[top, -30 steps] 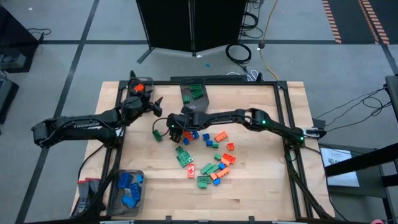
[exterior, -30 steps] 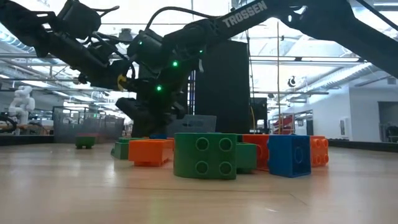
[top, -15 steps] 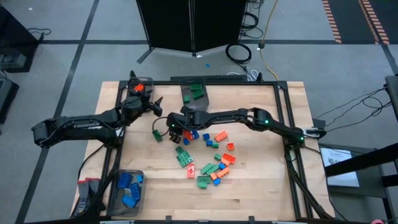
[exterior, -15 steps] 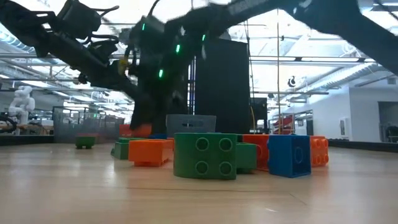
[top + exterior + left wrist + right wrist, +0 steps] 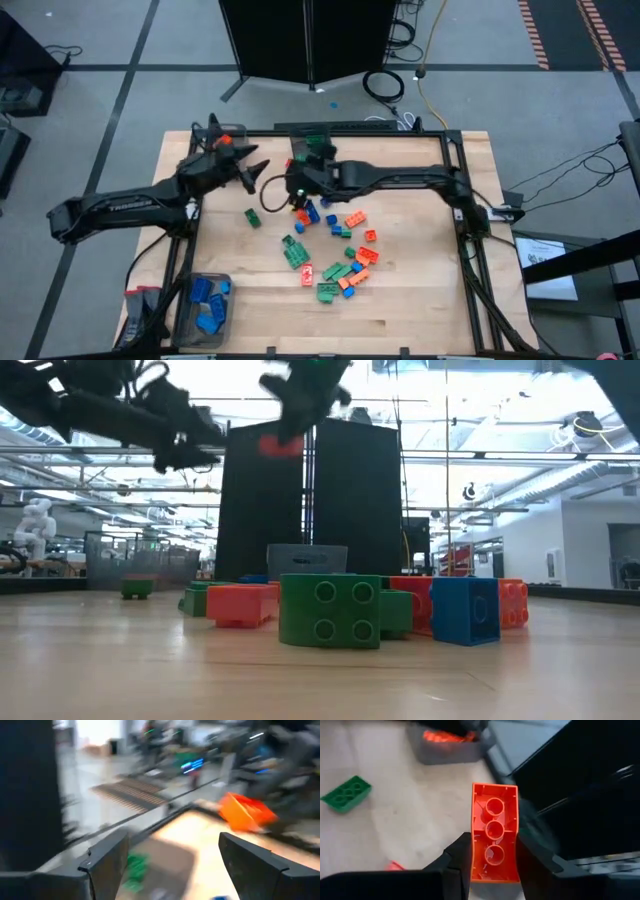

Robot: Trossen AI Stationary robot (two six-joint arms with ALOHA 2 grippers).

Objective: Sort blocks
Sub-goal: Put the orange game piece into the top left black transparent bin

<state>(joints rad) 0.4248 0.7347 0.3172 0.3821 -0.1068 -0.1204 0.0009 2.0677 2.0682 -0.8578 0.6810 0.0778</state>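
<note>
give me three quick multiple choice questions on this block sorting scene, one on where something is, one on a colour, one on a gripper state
1. Where is the bin holding blue blocks?
A. at the near left corner of the table, below the left arm in the high view
B. in the table's middle
C. on the floor

2. What colour is the block in the right gripper?
A. blue
B. green
C. orange

3. How is the left gripper?
A. open and empty
B. shut on a green block
C. shut on a bin

Answers: 1 A, the high view shows it at that corner. 2 C, the right wrist view shows an orange block between the fingers. 3 A, its left wrist view shows the fingers apart with nothing between.
</note>
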